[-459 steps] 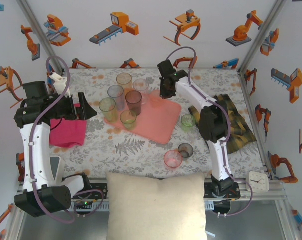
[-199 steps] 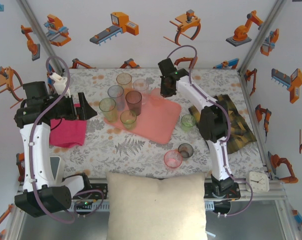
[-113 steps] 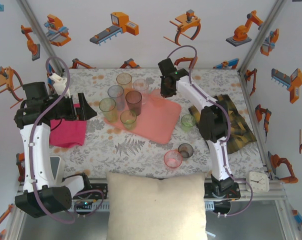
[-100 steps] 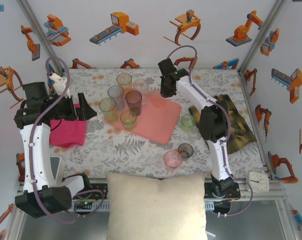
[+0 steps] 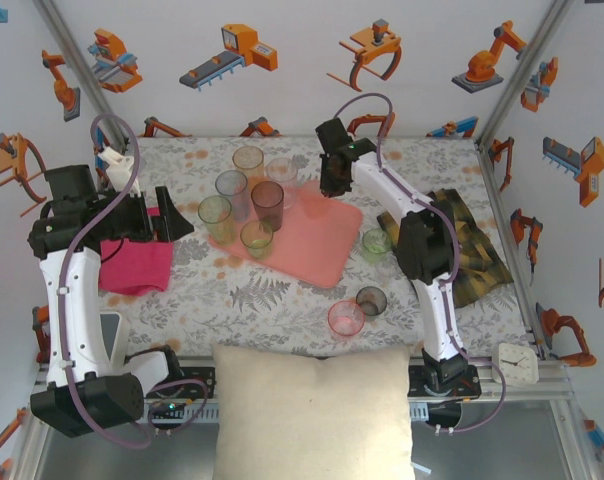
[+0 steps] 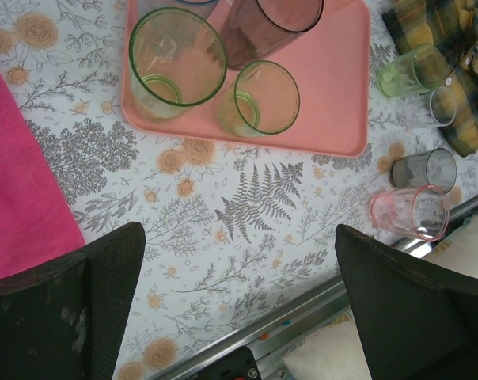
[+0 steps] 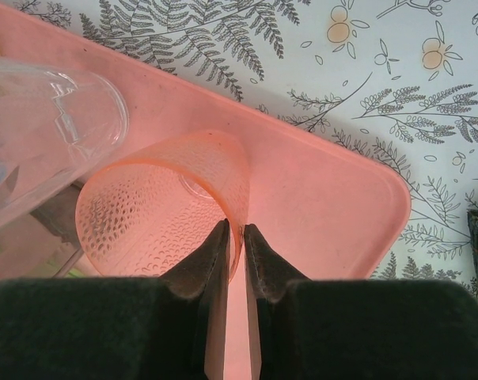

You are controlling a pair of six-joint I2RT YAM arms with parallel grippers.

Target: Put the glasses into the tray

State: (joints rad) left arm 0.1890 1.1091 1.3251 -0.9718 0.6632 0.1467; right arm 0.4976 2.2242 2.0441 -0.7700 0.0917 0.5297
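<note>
Nothing much has shifted: the right arm stays stretched to the far corner of the tray [image 7: 326,186], right end effector [image 7: 235,231] pinching the rim of a pink glass [image 7: 144,214] on it, with a clear glass [image 7: 49,119] crowding beside. Over by the other arm, the left end effector [image 6: 239,237] hangs spread above the counter [image 6: 247,206]. A green glass [image 5: 376,241] and a smoky glass [image 5: 371,299] sit off the tray near the plaid cloth [image 5: 472,250].
</note>
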